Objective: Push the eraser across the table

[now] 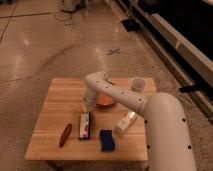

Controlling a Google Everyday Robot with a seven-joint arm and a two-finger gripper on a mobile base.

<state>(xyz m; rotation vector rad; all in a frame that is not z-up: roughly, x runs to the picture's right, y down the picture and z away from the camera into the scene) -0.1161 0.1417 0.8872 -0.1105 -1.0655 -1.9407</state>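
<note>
Directly below end effector (86,106): eraser (85,126) on table (55,107); finger state cannot tell.

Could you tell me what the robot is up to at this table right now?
The robot's single arm reaches over the light wooden table, with its tool lowered just behind the far end of the eraser, which lies lengthwise near the table's middle. It is pushing the eraser. A reddish-brown object lies to the eraser's left, a dark blue block and a plastic bottle to its right, with an orange bowl and a cup farther back.
</note>
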